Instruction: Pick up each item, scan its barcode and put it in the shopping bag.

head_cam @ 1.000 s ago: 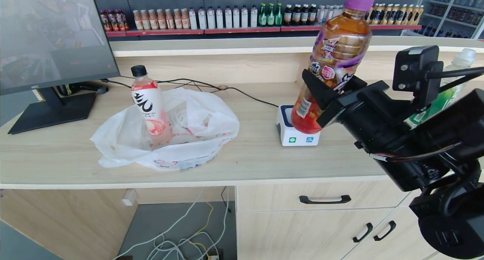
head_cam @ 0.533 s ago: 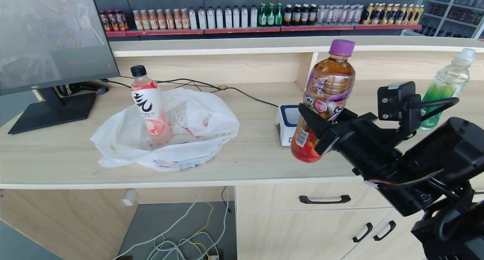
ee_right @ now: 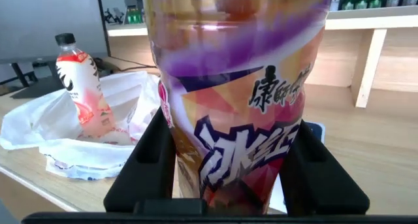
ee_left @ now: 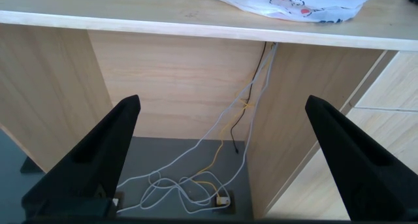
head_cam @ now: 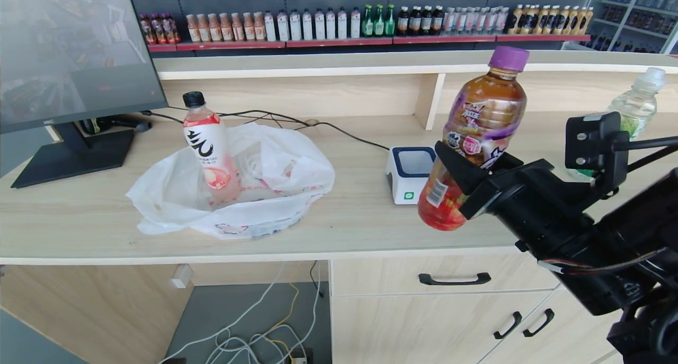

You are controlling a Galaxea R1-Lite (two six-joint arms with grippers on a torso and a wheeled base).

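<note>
**Tea bottle held beside the scanner**

Right jaws pinch the purple-capped tea bottle (head_cam: 471, 141) around its lower half and hold it tilted above the counter (head_cam: 344, 221). The scanner (head_cam: 410, 173) sits just past the jaw tips, close to the bottle's base. Well beyond it, the shopping bag (head_cam: 265, 194) lies open with a pink bottle (head_cam: 209, 147) standing inside. A green bottle (head_cam: 633, 109) stands behind the right jaws. Left jaws are spread wide, low before the counter's front edge, with floor cables (ee_left: 196, 185) beyond them.
</note>
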